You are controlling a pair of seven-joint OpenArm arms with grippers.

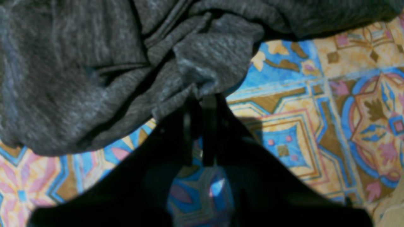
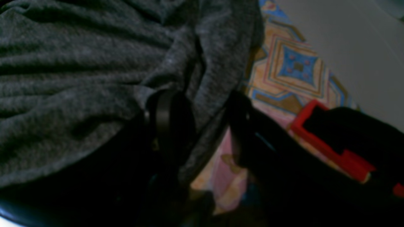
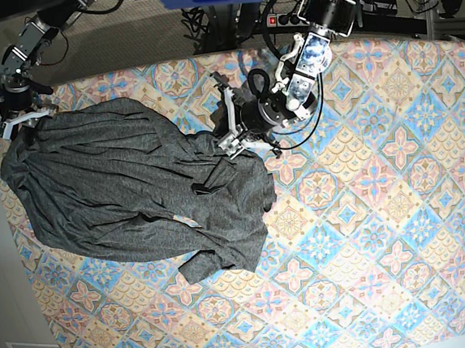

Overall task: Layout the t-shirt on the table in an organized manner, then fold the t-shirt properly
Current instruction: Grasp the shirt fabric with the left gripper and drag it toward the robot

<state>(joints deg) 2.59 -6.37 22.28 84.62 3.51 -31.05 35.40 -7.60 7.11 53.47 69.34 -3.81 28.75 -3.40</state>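
The dark grey t-shirt [image 3: 128, 191] lies crumpled and wrinkly on the left half of the patterned table [image 3: 366, 211]. My left gripper [image 3: 228, 142] is at the shirt's upper right edge. In the left wrist view its fingers are together, with the left gripper [image 1: 200, 94] shut on a bunched fold of the t-shirt [image 1: 79, 78] just above the table [image 1: 315, 110]. My right gripper [image 3: 18, 123] is at the shirt's far left corner. In the right wrist view the right gripper [image 2: 202, 107] stands open, with a fold of the t-shirt [image 2: 79, 78] hanging between its fingers [image 2: 164, 116].
The table's left edge runs close beside the right gripper, with grey floor [image 2: 347, 47] beyond it. A red and black tool sits at the table's edge beside that gripper. Cables and a power strip [image 3: 284, 19] lie behind the table's far edge.
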